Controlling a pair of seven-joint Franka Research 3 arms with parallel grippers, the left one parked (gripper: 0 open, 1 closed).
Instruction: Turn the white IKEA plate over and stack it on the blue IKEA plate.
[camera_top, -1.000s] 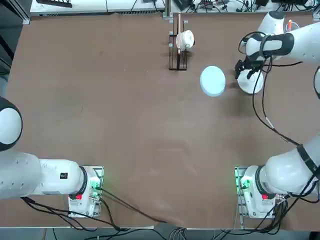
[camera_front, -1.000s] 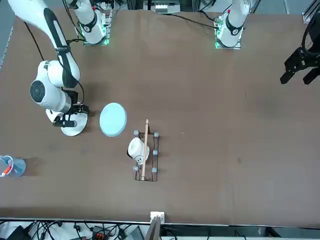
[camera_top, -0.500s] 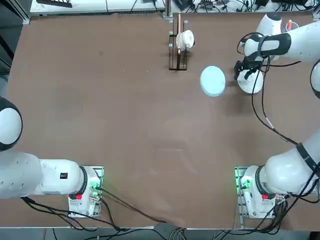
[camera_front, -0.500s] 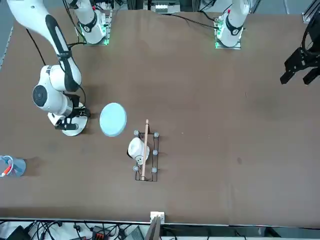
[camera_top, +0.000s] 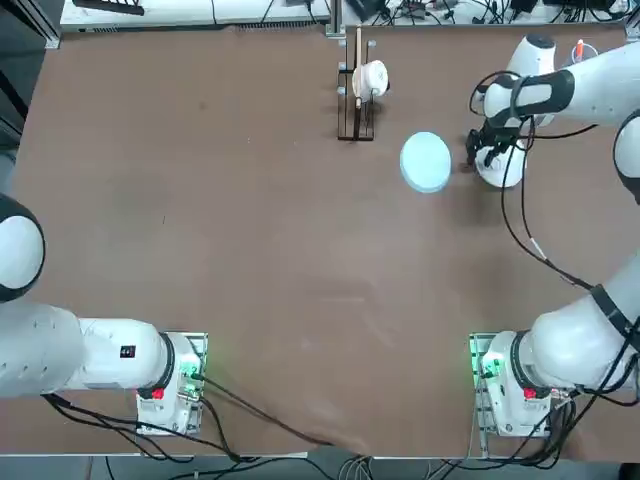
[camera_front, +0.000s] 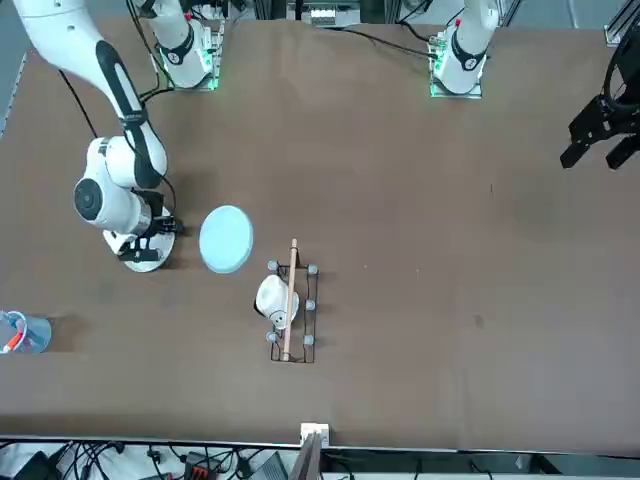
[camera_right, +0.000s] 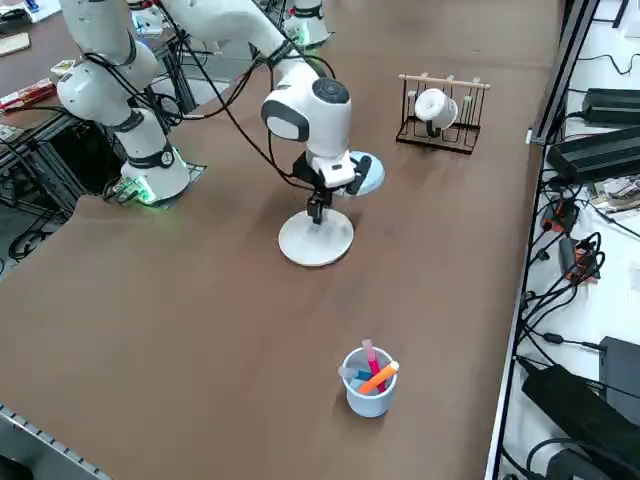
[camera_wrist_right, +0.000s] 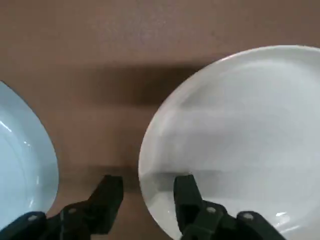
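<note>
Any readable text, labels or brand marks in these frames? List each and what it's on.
None readable.
White IKEA plate: no mark shows.
Blue IKEA plate: no mark shows.
Small dark label on the parked left arm: too small to read.
Right gripper, open at the white plate's rim: no lettering visible.

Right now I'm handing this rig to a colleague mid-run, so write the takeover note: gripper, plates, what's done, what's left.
Right gripper: open, low over the rim of the white IKEA plate on the side facing the blue IKEA plate. One finger is over the plate, the other over the table in the gap between the plates. Nothing gripped yet.
White plate: flat on the table, apart from the blue one.
Blue plate: flat on the table, nothing on it, near the cup rack.
Done: approach to the white plate's rim.
Left: grip the rim, lift, turn the plate over, set it on the blue plate.
</note>
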